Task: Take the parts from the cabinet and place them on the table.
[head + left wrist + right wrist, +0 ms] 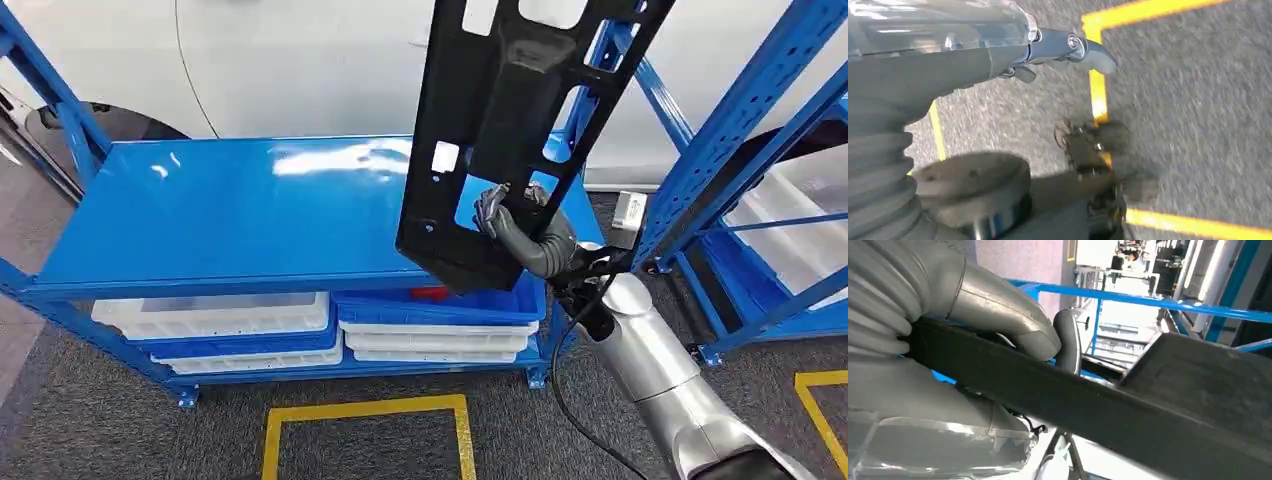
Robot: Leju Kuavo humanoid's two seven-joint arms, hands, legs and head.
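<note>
The right hand (pixel 505 215) grips a long black part (pixel 500 130) near its lower end, fingers curled round the edge, holding it tilted and standing up from the hand over the right end of the blue table (pixel 230 215). Under the hand, beneath the tabletop, sit blue and white bins (pixel 437 325), with more bins (pixel 225 320) to its left; a blue rack (pixel 740 170) with a clear bin stands to its right. The part hides the table's far right corner, and its upper end is cut off by the picture's edge. The left hand (pixel 1068 47) hangs over grey floor marked with yellow tape (pixel 1098 90), blurred; I cannot tell how its fingers lie.
</note>
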